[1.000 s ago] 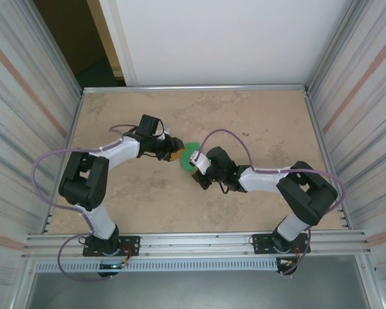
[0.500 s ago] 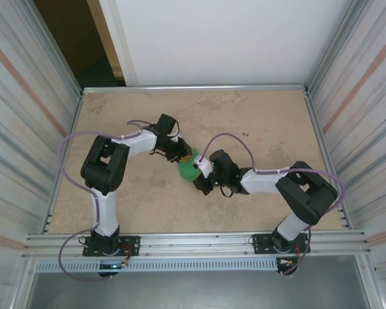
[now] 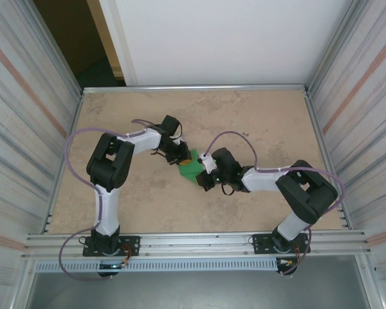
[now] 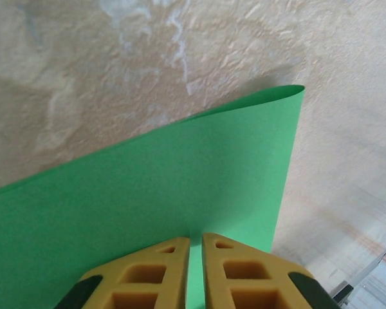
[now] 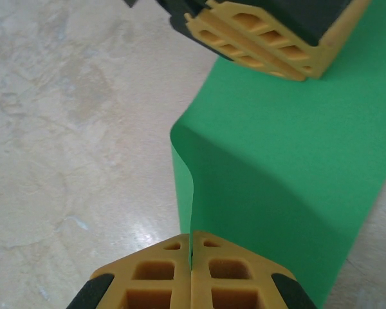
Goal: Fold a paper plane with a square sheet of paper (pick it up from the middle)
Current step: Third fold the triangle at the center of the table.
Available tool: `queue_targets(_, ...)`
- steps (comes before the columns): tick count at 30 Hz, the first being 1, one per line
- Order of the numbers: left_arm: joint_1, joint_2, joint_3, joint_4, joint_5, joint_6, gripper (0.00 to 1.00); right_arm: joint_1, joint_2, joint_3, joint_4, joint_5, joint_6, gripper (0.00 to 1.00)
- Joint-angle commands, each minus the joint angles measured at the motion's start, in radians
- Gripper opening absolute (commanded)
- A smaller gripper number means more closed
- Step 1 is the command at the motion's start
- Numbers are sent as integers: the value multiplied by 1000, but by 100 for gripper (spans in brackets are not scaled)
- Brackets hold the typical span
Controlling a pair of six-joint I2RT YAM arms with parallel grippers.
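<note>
Left gripper (image 4: 195, 239) moved in, pressing on green sheet (image 4: 148, 187): bowed, matte, unmarked

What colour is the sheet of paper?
The sheet of paper is plain bright green, clearest in the left wrist view.

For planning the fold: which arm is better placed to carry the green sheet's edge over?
Probably right: its tool pinches the green sheet's raised edge, while the left tool presses down beside the bend.
</note>
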Motion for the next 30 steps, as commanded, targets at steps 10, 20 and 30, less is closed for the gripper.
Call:
queue_targets(10, -14, 78, 33, -102, -54, 69, 14, -19, 47, 71, -96, 150, 51, 3)
queue_targets(20, -17, 87, 41, -112, -51, 84, 14, -19, 73, 93, -111, 145, 50, 3)
queue_targets(30, -17, 90, 42, -111, -51, 86, 13, -20, 90, 113, -135, 151, 55, 3)
